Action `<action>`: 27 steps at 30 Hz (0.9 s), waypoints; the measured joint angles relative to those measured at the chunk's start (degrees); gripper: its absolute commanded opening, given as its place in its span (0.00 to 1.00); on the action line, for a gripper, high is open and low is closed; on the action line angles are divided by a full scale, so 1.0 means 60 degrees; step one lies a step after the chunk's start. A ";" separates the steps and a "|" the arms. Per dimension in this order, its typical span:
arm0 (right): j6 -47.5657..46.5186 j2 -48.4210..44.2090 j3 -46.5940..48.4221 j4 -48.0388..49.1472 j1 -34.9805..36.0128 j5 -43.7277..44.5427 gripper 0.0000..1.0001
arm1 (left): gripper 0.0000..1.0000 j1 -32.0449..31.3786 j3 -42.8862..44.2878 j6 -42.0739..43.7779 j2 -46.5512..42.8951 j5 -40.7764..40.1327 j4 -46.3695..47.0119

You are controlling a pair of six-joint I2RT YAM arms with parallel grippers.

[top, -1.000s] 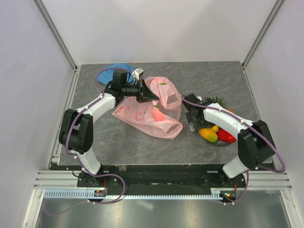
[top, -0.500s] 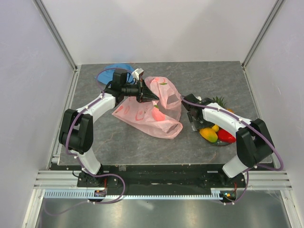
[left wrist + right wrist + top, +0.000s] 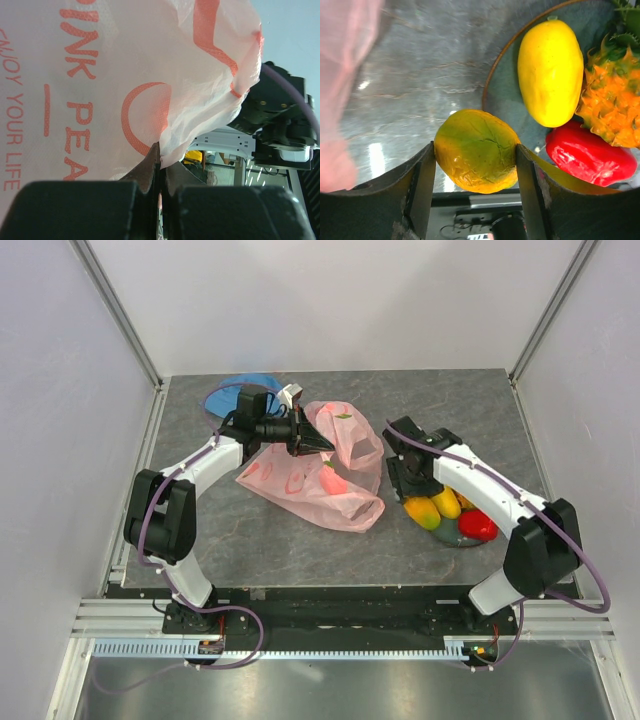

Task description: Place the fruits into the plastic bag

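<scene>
The translucent pink plastic bag (image 3: pixel 320 480) lies mid-table. My left gripper (image 3: pixel 322 445) is shut on its upper edge and holds it raised; in the left wrist view the jaws (image 3: pixel 161 165) pinch the film of the bag (image 3: pixel 100 75). My right gripper (image 3: pixel 476 165) is shut on a yellow-green mango (image 3: pixel 476 157) and holds it above the plate's left rim; this mango also shows in the top view (image 3: pixel 420 512). On the dark plate (image 3: pixel 502 95) lie a yellow mango (image 3: pixel 550 75), a shiny red fruit (image 3: pixel 587 160) and an orange pineapple (image 3: pixel 610 107).
A blue cloth hat (image 3: pixel 235 390) lies at the back left, behind my left arm. The plate (image 3: pixel 455 538) sits to the right of the bag, near my right arm. White walls and metal frame posts enclose the table.
My right gripper has lifted the yellow-green mango off the plate and swung a little left and back toward the bag. The left gripper and bag have not moved.
</scene>
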 measured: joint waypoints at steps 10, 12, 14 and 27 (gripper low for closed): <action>0.0368 -0.1180 0.1439 -0.0477 -0.0645 -0.1169 0.00 | 0.02 0.0000 0.0000 0.0000 0.0000 0.0004 0.0000; 0.0525 -0.1570 0.1475 -0.0076 -0.0816 -0.1490 0.00 | 0.02 0.0000 0.0000 0.0000 0.0000 0.0004 0.0000; 0.0729 -0.1872 0.1406 0.0474 -0.0823 -0.1858 0.00 | 0.02 0.0000 0.0000 0.0000 0.0000 0.0004 0.0000; 0.1486 -0.1483 -0.0725 0.4495 0.1071 -0.2495 0.00 | 0.02 0.0000 0.0000 -0.0004 0.0000 0.0011 0.0011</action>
